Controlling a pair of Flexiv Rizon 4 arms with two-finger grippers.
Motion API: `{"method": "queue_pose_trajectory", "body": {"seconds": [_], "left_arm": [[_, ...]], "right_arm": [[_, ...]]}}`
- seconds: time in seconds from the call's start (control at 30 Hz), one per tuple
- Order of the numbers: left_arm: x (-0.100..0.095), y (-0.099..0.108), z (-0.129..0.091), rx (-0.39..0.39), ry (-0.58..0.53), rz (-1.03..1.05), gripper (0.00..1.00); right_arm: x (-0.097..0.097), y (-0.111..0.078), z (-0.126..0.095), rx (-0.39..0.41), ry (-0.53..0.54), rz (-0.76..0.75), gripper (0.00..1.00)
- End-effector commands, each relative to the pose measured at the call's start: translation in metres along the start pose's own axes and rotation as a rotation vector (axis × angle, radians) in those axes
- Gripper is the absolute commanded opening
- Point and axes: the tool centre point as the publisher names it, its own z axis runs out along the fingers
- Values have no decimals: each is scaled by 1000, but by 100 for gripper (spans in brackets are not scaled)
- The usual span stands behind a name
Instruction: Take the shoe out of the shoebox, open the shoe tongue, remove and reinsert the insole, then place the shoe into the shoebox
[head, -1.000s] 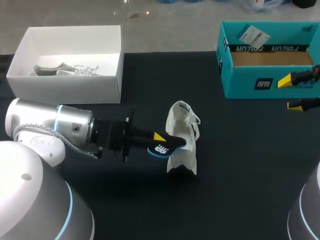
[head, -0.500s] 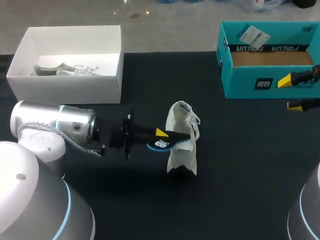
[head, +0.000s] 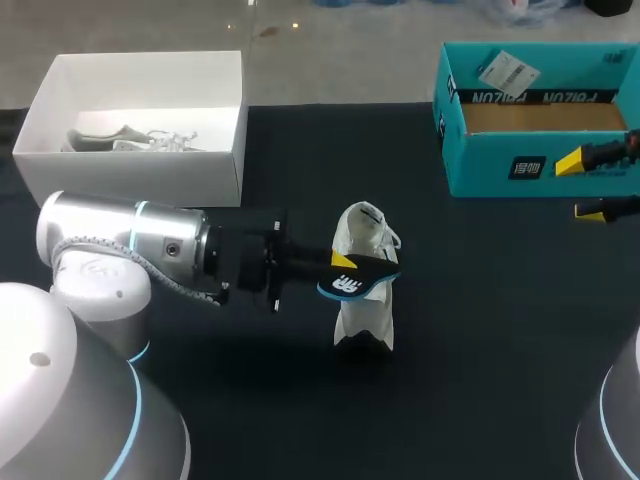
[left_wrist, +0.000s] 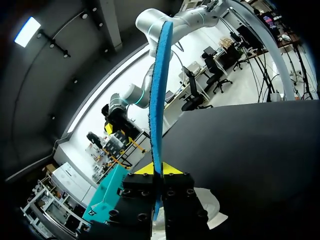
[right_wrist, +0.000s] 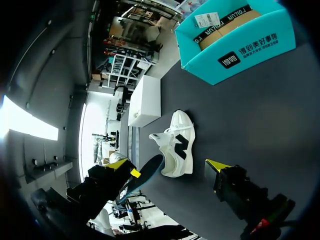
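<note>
A white shoe with a black side mark stands on the black table, its tongue and laces pulled up. My left gripper is shut on the heel end of a black insole with a blue underside, held level with its far end over the shoe's opening. In the left wrist view the insole stands edge-on between the yellow tips, with the shoe below. My right gripper hangs open near the table's right edge, in front of the teal shoebox. In the right wrist view the shoe lies ahead of it.
A white box with another pale shoe inside stands at the back left. The teal shoebox at the back right holds a brown insert and a tag. Bare black table lies between shoe and right arm.
My left arm has moved right, carrying the insole a little further across the shoe. The right arm and the shoe have stayed put.
</note>
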Motion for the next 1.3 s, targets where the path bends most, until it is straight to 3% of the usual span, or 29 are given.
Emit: {"method": "queue_pose_trajectory", "body": {"seconds": [0.03,0.23,0.47,0.93,1.3], "left_arm": [[-5,18,33,9,33,-5,0],[6,34,42,-13,38,-33,0],[14,40,32,-70,26,-53,0],[10,9,16,-81,-24,-64,0],[12,16,18,-81,-50,-112,0]], "right_arm": [[1,-1,0,-1,-4,1,100],[1,-1,0,-1,-4,1,100],[1,-1,0,-1,-4,1,100],[1,-1,0,-1,-4,1,100],[1,-1,0,-1,-4,1,100]]}}
